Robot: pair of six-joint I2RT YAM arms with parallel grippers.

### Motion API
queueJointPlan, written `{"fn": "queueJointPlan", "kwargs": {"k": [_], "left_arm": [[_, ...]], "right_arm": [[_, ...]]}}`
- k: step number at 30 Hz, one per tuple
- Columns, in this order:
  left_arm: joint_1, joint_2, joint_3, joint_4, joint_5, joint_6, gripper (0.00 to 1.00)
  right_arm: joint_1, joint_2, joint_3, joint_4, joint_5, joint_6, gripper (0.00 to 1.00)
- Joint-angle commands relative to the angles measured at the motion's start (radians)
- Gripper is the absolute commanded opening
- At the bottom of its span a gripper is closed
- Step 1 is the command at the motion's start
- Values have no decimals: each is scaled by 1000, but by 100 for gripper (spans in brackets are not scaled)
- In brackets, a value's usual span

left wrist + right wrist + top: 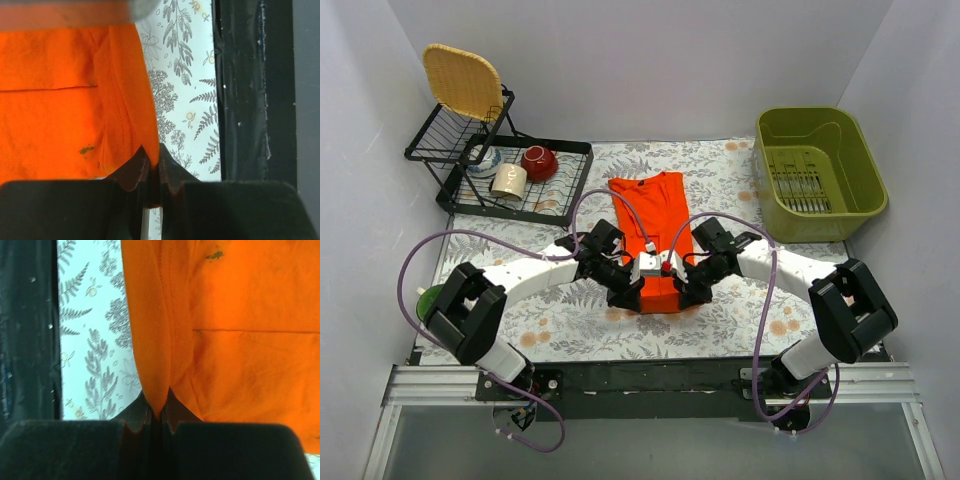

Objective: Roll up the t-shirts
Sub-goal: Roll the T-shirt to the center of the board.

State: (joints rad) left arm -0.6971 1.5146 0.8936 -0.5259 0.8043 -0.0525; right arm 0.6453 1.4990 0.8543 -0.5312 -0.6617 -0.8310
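On the floral cloth (pixel 720 322) the shirt (pixel 655 215) lies flat, folded to a narrow strip whose long side runs away from the arms. At the shirt's near left corner the left gripper (pixel 150 161) is closed and pinches the folded edge between its fingers. At the shirt's near right corner the right gripper (pixel 159 412) is closed on the edge in the same way. A rack (pixel 515 190) stands to the far left of the shirt, a green tub (pixel 818 170) to the far right.
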Motion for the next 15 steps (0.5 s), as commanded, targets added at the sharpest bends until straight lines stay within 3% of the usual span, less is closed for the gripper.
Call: {"fn": "queueJointPlan", "kwargs": {"k": [1,15], "left_arm": [[22,41,31,-163,58,28,0],[111,234,44,-137,69,13,0]], "right_arm": [[-32,26,58,-170,-56,-83,1],[-130,263,173,-328,-156,-204,1]]}}
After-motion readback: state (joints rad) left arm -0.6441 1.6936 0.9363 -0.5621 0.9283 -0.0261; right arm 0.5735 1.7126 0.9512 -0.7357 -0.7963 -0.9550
